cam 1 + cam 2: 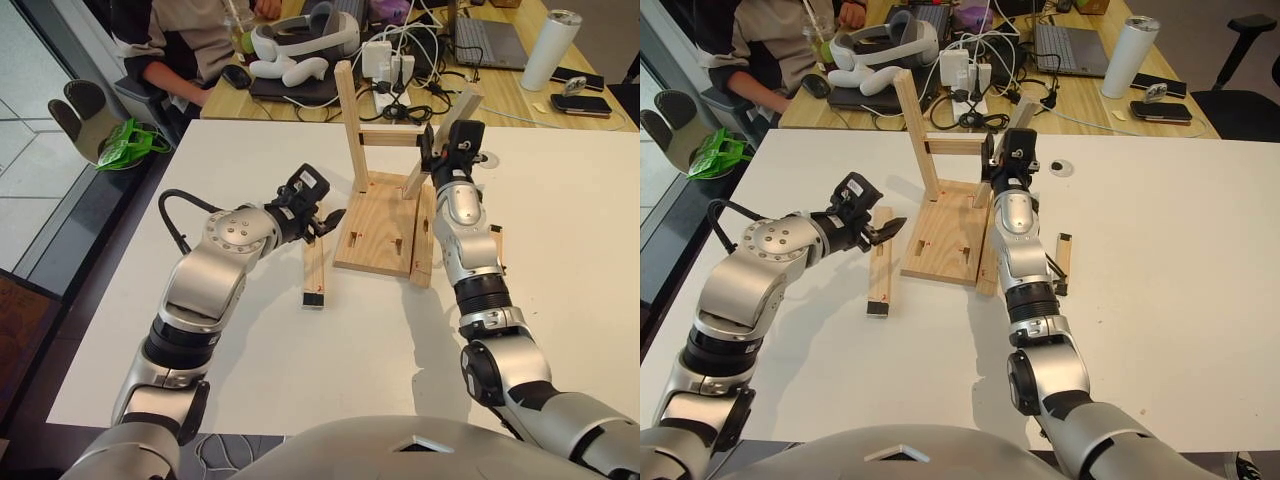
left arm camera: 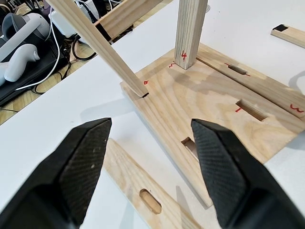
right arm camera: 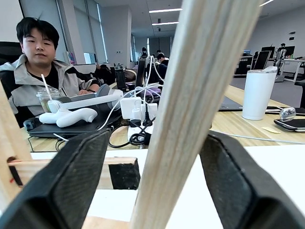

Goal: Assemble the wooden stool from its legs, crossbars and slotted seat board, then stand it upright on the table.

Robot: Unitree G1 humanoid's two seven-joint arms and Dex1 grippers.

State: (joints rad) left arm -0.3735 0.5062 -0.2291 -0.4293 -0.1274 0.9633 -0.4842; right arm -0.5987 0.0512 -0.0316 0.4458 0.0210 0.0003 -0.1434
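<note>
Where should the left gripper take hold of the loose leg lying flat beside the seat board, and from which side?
I would grip the loose leg near mid-length, across its narrow width, coming straight down. It lies flat on the table, both long edges free, and the open left gripper hovers above its far end.

left pincer (image 1: 886,229) spread over loose leg (image 1: 878,272) | right pincer (image 1: 1006,140) at leaning leg (image 1: 1022,110)

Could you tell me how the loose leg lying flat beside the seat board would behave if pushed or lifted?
The loose leg looks like a solid wooden slat, so it is probably stiff and light. Lying on its broad face, it should slide rather than roll.
</note>
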